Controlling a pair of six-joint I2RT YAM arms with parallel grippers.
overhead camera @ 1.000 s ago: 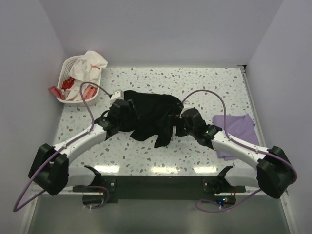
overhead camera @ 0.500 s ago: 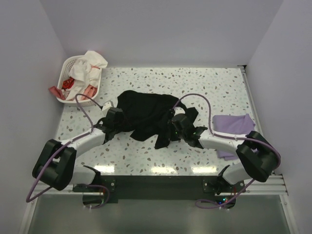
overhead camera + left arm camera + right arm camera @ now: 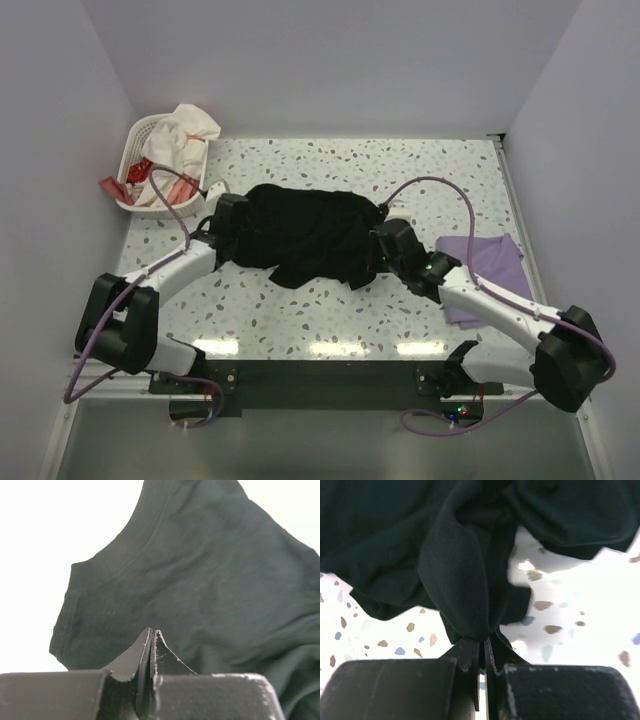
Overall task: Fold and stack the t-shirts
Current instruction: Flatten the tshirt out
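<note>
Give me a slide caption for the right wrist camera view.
Right gripper pinching a bunched fold of the black t-shirt just above the speckled table.

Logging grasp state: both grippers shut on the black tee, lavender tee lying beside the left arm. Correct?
Not quite. The lavender tee lies beside the right arm, per the top view. Only the right gripper is shut on the black tee; the left gripper is shut but empty.
</note>
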